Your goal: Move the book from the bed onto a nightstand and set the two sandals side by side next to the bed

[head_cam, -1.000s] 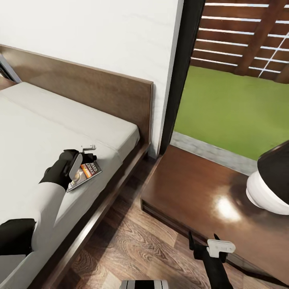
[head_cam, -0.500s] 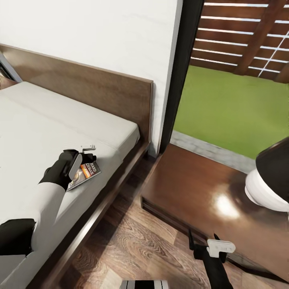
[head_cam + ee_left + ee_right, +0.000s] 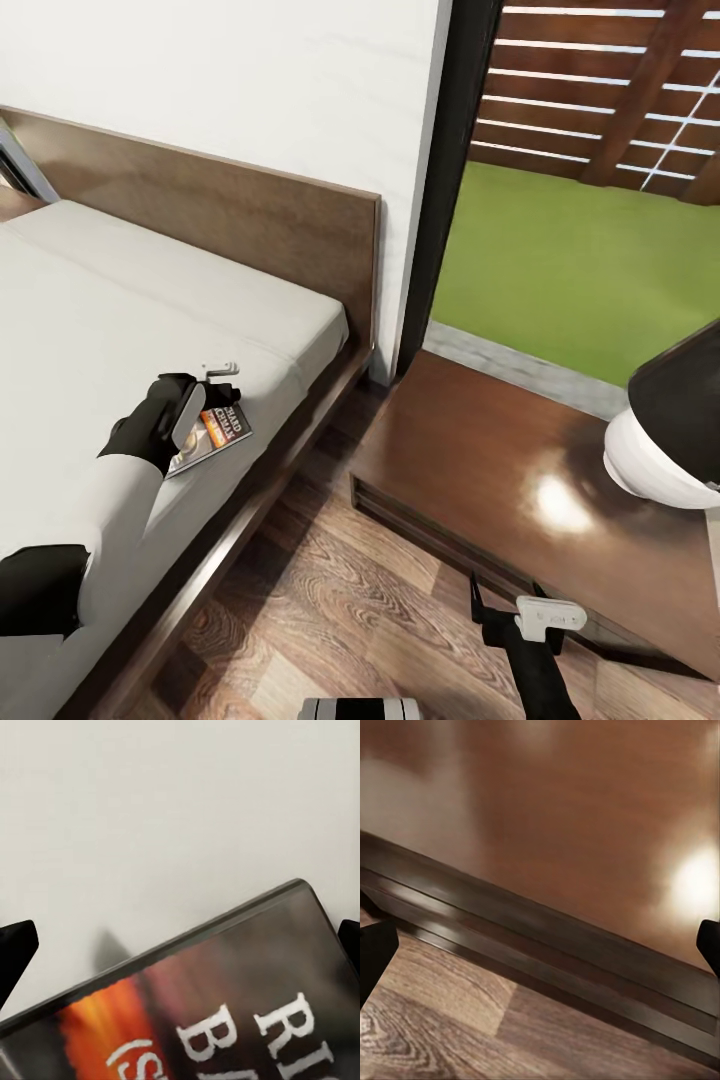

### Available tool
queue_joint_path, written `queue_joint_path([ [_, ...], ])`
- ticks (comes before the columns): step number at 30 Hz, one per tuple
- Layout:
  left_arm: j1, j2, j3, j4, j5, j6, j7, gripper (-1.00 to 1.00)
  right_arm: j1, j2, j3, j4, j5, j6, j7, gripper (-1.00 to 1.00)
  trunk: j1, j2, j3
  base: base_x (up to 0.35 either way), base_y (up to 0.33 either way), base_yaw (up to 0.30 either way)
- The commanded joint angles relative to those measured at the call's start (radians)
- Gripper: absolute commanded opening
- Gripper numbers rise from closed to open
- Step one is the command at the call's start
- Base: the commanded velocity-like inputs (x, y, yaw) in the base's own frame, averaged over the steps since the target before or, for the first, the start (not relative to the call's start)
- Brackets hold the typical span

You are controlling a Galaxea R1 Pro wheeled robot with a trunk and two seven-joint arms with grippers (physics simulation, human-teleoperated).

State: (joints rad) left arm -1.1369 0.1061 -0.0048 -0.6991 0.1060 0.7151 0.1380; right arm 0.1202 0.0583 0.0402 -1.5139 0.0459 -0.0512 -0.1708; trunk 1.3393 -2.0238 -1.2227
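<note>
My left pincer (image 3: 222, 383) is hovering over the book (image 3: 215, 433), fingers spread wide on either side of its corner in the wrist view, nothing gripped. The book is lying flat on the bed (image 3: 90, 300) near the edge, by the floor (image 3: 330, 600). Risk: it's thin and flat, so closing could skid it off the mattress or just pinch fabric. My right pincer (image 3: 505, 592) is hanging open beside the nightstand (image 3: 480, 470), idle; the lamp (image 3: 665, 440) is leaving most of the top clear.
</note>
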Motion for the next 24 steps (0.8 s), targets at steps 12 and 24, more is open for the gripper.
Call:
queue_joint_path([
  [12,0.000,0.000,0.001,0.000,0.006,0.009,0.006,1.00,0.000,0.000,0.001,0.000,0.005,-0.001,-0.006,1.00,-0.042,0.077,0.034,-0.001,0.000,0.000],
  [24,0.001,0.002,0.001,-0.116,0.006,0.078,0.030,1.00,0.001,0.000,0.001,0.005,0.004,-0.001,-0.005,1.00,-0.088,0.161,0.071,0.000,0.000,0.000],
])
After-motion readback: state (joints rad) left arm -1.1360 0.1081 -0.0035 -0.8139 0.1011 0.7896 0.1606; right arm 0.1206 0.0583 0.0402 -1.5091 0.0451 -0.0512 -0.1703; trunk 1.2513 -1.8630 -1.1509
